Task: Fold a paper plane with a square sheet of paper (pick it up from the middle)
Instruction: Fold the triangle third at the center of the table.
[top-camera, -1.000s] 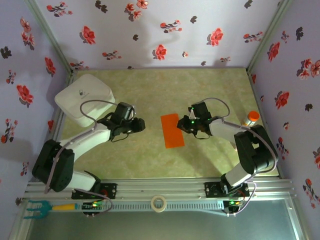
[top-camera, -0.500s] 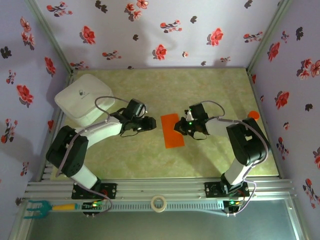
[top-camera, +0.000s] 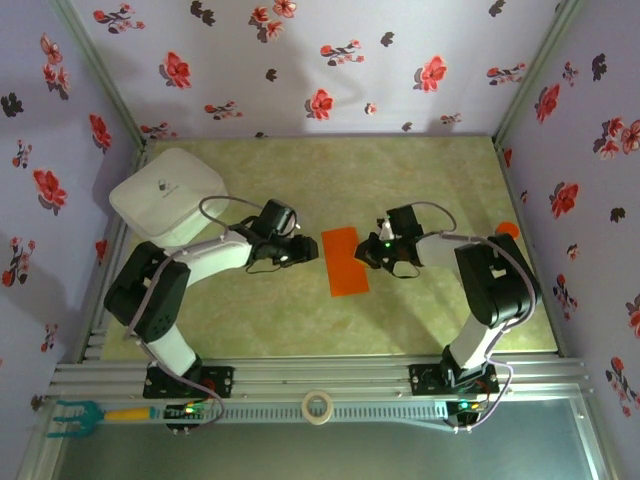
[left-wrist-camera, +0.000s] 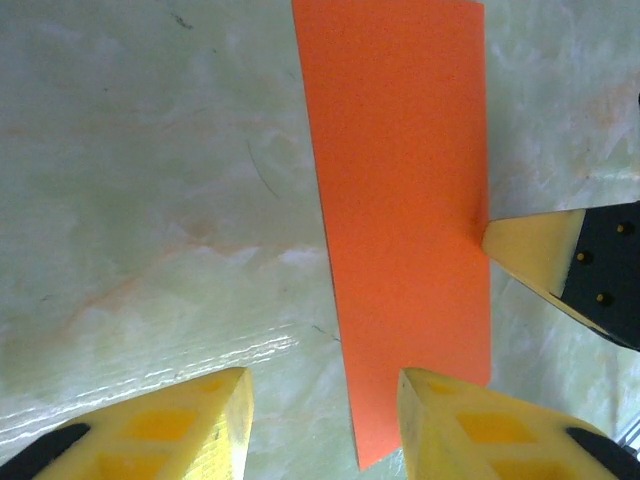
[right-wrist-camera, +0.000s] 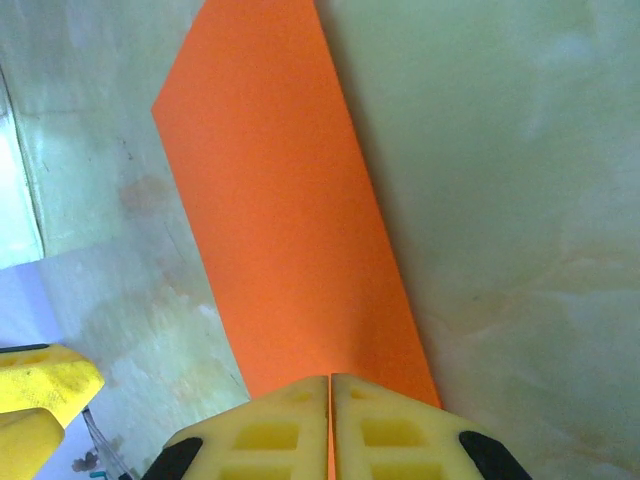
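Note:
The square sheet of paper (top-camera: 344, 261) is bright orange and lies flat on the table as a long rectangle (left-wrist-camera: 405, 200) (right-wrist-camera: 285, 220). My right gripper (top-camera: 368, 252) (right-wrist-camera: 330, 395) is shut on the middle of its right long edge, and orange shows in the slit between the jaws. My left gripper (top-camera: 305, 252) (left-wrist-camera: 325, 420) stands open at the sheet's left edge, one fingertip (left-wrist-camera: 440, 410) over the paper's near corner and the other on bare table. The right gripper's fingertip (left-wrist-camera: 530, 250) touches the far edge in the left wrist view. The paper plane is out of view.
A white box (top-camera: 165, 195) sits at the back left, close behind the left arm. An orange-capped bottle (top-camera: 505, 228) stands by the right arm's elbow. A tape roll (top-camera: 318, 406) and a turquoise fork tool (top-camera: 70, 415) lie on the front rail.
My left gripper has travelled right, up to the sheet's left edge, with its jaws a little wider. The right gripper has come down a little and closed at the right edge.

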